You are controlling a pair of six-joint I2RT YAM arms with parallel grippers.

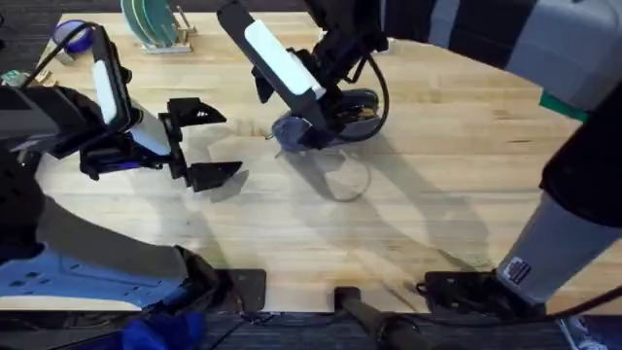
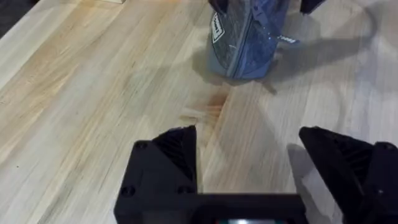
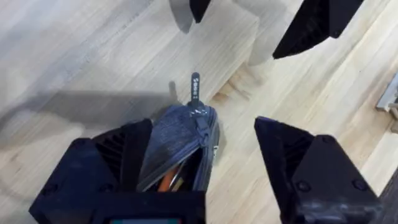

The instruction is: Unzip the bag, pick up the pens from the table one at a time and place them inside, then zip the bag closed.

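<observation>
The blue-grey bag [image 1: 289,131] lies at the middle back of the table [image 1: 437,194], its mouth gaping open. In the right wrist view the bag [image 3: 180,140] shows its zipper pull [image 3: 194,87] at the far end, with an orange pen [image 3: 165,182] and a dark one beside it inside. My right gripper [image 3: 202,168] is open and straddles that end, one finger [image 3: 118,162] against the fabric. Left of the bag, my left gripper [image 1: 207,143] hovers open and holds nothing. The left wrist view has the bag [image 2: 245,37] ahead of the left gripper [image 2: 249,155].
A rack with green plates [image 1: 151,24] stands at the back left, next to a purple object [image 1: 73,37]. The shadow of a cable loop [image 1: 345,180] lies on the wood just in front of the bag. Bare tabletop stretches to the front and right.
</observation>
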